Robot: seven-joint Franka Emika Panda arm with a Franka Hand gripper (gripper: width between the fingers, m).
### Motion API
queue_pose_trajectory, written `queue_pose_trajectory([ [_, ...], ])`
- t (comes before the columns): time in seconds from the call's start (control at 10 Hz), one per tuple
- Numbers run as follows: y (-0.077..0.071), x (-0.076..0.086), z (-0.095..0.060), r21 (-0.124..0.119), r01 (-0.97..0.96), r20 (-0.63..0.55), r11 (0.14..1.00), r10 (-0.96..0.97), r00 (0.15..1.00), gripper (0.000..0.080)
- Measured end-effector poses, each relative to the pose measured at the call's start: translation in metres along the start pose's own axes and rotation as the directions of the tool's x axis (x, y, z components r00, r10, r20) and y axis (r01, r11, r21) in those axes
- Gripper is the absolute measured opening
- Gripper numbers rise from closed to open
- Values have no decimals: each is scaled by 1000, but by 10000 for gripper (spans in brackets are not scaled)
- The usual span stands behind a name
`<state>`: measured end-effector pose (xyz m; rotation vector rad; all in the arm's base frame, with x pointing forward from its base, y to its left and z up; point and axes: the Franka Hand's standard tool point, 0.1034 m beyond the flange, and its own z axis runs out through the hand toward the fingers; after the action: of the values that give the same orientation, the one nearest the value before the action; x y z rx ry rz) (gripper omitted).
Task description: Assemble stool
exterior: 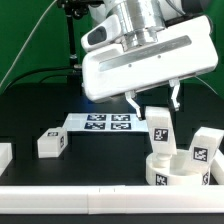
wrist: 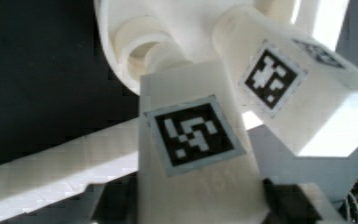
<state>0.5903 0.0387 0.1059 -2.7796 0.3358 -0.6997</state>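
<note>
My gripper (exterior: 156, 105) is shut on a white stool leg (exterior: 160, 128) with a square tag, held roughly upright. Its lower end reaches the top of the round white seat (exterior: 170, 172) at the exterior view's lower right. Whether it sits in a socket I cannot tell. A second leg (exterior: 203, 152) stands up from the seat just to the right. In the wrist view the held leg (wrist: 194, 140) runs out from between the dark fingers (wrist: 114, 200), next to the other leg (wrist: 309, 90) and the seat's curved rim (wrist: 149, 50).
A loose leg (exterior: 52, 143) lies on the black table at the exterior view's left, and another white piece (exterior: 4, 156) shows at the left edge. The marker board (exterior: 105, 122) lies behind. A white border block (exterior: 90, 205) runs along the front.
</note>
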Motion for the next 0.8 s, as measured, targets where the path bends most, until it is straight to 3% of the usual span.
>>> queue_pose_trajectory([
  [0.8, 4, 2, -1, -3, -7, -1, 1000, 7, 1000, 324],
])
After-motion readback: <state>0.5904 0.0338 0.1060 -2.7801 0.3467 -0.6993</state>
